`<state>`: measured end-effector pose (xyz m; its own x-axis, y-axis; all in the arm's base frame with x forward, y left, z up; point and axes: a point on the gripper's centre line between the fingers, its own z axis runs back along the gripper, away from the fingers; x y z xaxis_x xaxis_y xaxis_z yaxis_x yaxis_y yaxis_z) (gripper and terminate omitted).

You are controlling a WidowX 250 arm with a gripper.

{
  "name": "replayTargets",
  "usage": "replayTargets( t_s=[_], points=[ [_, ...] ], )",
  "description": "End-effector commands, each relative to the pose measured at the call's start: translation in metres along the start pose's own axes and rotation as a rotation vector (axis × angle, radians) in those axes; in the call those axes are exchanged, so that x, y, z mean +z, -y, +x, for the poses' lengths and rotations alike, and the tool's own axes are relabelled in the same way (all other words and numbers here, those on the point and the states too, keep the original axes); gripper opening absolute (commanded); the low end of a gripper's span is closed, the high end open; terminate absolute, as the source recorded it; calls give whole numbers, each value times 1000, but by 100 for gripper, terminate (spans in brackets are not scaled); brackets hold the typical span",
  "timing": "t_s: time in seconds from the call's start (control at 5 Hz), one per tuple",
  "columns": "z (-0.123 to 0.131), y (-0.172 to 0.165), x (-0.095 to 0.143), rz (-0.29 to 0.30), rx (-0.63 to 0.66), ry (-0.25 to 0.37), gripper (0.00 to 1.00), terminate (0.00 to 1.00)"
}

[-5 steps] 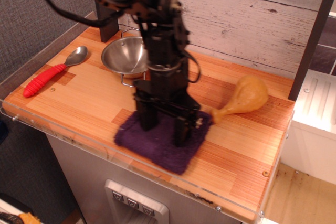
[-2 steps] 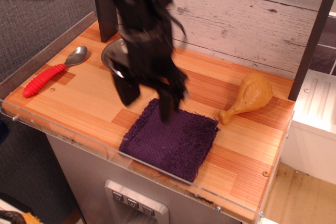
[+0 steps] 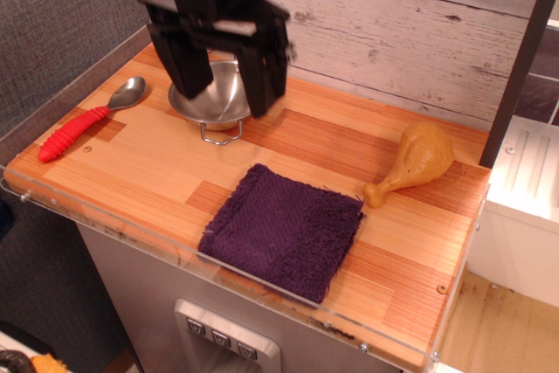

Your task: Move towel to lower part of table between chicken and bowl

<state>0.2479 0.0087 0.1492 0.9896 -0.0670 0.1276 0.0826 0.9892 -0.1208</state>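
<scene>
The wooden butcher-block table [image 3: 131, 163] had the dark purple knitted towel [image 3: 284, 231] flat at its front edge, between the shiny steel bowl [image 3: 210, 100] and tan plastic chicken drumstick [image 3: 412, 163]. Looked done to me. Black gripper [image 3: 225, 85] hung wide, empty, above the bowl.

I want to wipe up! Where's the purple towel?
The towel lies flat at the table's front edge, between the bowl behind-left and the chicken to its right.

Red-handled metal spoon [image 3: 87, 118] lying at the tabletop's far left, whitewashed plank wall [image 3: 419, 32] behind, grey textured panel [image 3: 61, 15] at left, white cabinet [image 3: 524, 216] at right
</scene>
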Motion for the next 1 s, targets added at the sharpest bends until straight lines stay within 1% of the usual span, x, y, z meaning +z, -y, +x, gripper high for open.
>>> replayTargets(
  t_s=[0.0, 0.2, 0.4, 0.6, 0.8],
  points=[
    [25, -16, 2, 61, -36, -14, 100, 0],
    [25, -19, 6, 109, -35, -19, 100, 0],
    [22, -26, 8, 97, -2, -4, 100, 0],
    [22, -26, 8, 97, -2, -4, 100, 0],
    [22, -26, 8, 97, -2, -4, 100, 100]
  ],
)
